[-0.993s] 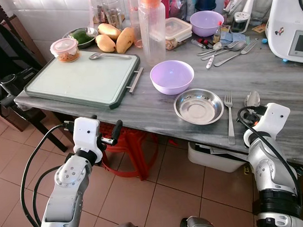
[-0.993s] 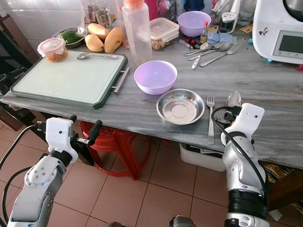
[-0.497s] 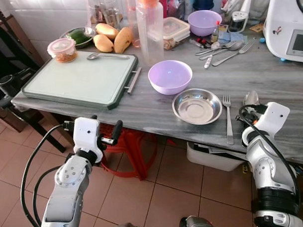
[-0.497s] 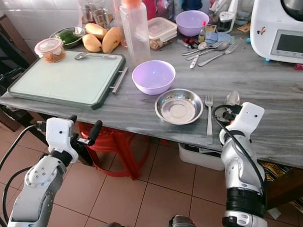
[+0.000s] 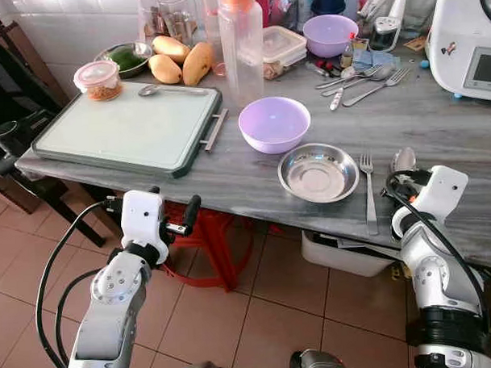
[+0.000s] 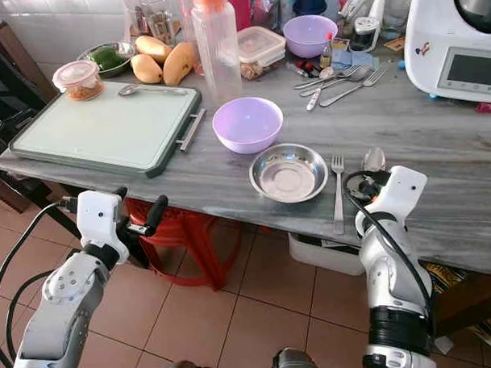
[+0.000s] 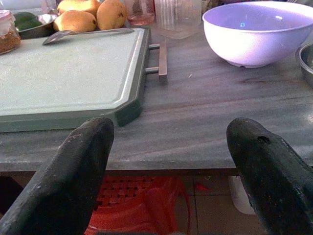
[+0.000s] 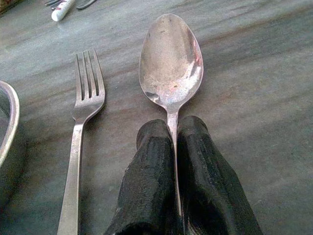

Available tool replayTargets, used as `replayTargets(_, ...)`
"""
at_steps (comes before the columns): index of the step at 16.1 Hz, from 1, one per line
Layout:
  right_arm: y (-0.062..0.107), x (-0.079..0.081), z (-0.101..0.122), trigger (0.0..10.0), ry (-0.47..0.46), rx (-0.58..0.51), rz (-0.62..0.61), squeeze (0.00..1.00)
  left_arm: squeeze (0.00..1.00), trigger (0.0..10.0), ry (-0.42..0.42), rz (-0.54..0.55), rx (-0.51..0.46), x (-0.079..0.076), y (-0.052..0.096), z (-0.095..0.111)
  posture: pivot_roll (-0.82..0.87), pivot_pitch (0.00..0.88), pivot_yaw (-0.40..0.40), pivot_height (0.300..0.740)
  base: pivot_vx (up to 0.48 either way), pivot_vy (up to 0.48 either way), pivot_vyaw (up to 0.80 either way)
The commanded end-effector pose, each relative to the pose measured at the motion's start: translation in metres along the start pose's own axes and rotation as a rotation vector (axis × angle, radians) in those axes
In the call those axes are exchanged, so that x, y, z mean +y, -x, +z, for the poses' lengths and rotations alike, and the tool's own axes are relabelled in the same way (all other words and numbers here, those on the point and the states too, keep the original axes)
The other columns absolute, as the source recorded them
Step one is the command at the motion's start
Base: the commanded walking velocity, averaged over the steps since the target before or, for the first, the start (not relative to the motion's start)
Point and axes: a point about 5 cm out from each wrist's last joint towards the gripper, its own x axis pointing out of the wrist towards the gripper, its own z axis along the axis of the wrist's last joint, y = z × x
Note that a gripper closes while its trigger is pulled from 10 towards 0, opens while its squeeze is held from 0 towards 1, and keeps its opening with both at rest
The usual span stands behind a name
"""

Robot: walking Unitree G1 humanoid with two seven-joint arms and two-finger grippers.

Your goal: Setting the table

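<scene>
Pinching the spoon handle, my right hand rests on the desk right of the fork (steel plate further left); left hand spread.

- My right gripper sits clamped on the spoon handle, low on the counter; bare marble on its outer side.
- Fork lies just beside the spoon, steel plate beyond it: tight on that side.
- Lilac bowl and tall bottle block the middle.
- Left gripper spread wide just in front of the counter edge; open marble ahead between cutting board and bowl.
</scene>
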Motion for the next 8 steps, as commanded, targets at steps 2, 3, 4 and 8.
replayTargets(2, 0.0021, 0.0081, -0.0263, 10.0, -0.003, 0.13, 0.032, 0.0, 0.0, 10.0, -0.003, 0.005, -0.002, 0.0014, -0.0001, 0.0015, 0.03, 0.059, 0.097, 0.74, 0.0, 0.0, 0.0)
replayTargets(3, 0.0035, 0.0101, -0.0272, 10.0, -0.008, 0.132, 0.038, 0.0, 0.0, 10.0, -0.002, 0.005, -0.002, 0.0011, -0.0003, 0.0015, 0.03, 0.059, 0.097, 0.74, 0.0, 0.0, 0.0)
replayTargets(4, 0.0042, 0.0106, -0.0278, 10.0, -0.007, 0.134, 0.041, 0.0, 0.0, 10.0, -0.002, 0.004, -0.002, 0.001, -0.0005, 0.0014, 0.03, 0.059, 0.097, 0.74, 0.0, 0.0, 0.0)
replayTargets(8, 0.0058, 0.0127, -0.0302, 10.0, -0.003, 0.148, 0.059, 0.0, 0.0, 10.0, 0.001, 0.002, -0.002, 0.0003, -0.0012, 0.0012, 0.03, 0.058, 0.096, 0.74, 0.0, 0.0, 0.0)
